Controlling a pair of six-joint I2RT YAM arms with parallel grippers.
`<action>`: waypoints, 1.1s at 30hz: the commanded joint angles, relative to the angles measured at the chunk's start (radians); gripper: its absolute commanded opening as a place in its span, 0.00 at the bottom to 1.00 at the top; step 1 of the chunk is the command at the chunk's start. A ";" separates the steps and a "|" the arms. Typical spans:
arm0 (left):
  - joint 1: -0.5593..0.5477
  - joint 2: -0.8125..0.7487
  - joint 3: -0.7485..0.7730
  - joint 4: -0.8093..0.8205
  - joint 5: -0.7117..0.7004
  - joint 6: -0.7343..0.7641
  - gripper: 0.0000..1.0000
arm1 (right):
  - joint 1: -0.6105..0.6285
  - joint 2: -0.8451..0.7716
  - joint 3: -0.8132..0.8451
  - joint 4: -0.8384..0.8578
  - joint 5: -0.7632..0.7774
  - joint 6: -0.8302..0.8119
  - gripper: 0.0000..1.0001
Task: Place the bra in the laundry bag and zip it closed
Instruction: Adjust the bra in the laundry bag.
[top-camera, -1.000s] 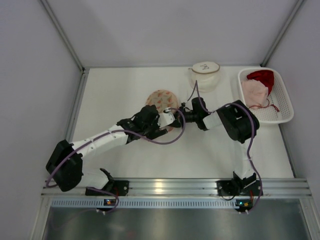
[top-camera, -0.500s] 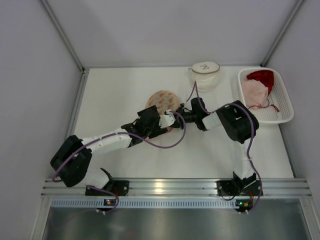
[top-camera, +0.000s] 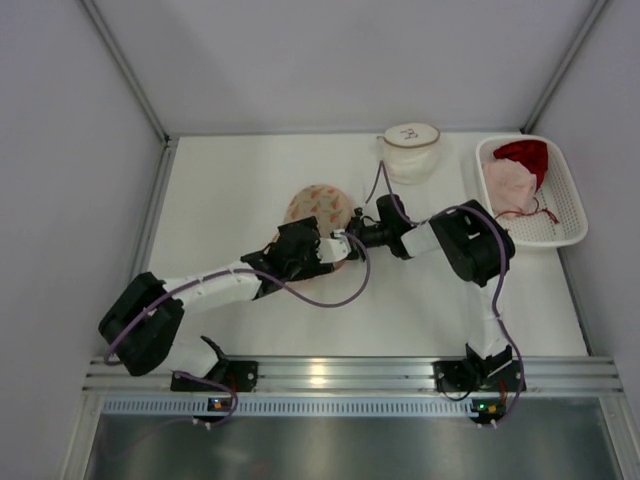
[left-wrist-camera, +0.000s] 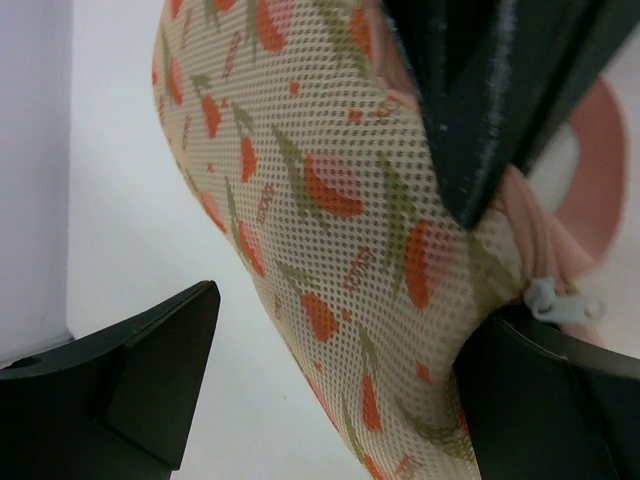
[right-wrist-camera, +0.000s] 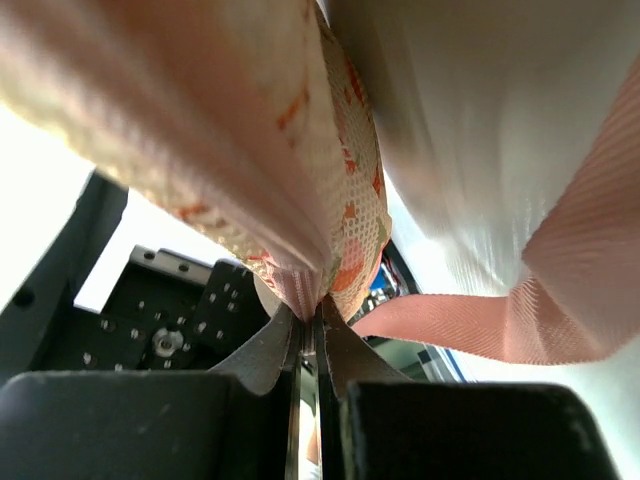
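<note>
Two-arm huddle mid-table around the floral mesh laundry bag (top-camera: 316, 203). Right gripper (right-wrist-camera: 310, 330) clenched tight on the bag's seam edge, right next to the pink strap loop (right-wrist-camera: 560, 290). Left gripper (left-wrist-camera: 340, 400) spread wide, straddling the bag's lower end with mesh bulging between the fingers, not pinching anything. Zipper pull (left-wrist-camera: 560, 300) just beside its right finger. No telling about a bra inside. Off in the back right corner: white basket (top-camera: 560, 228) holding pink and red garments (top-camera: 515, 175), and a round white pouch (top-camera: 408, 150) near it.

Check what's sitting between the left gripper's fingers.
The mesh laundry bag, filling most of the gap between the open left gripper's fingers. The left wrist view shows it.
</note>
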 joint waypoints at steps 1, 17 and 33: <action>-0.006 -0.161 0.033 -0.196 0.221 0.016 0.97 | -0.002 0.022 0.038 -0.077 -0.047 -0.023 0.00; -0.012 -0.396 0.012 -0.510 0.438 -0.010 0.64 | -0.017 0.013 0.057 -0.126 -0.035 -0.060 0.00; -0.012 -0.162 0.170 -0.510 0.407 0.002 0.60 | -0.017 -0.027 0.005 -0.045 -0.035 0.017 0.00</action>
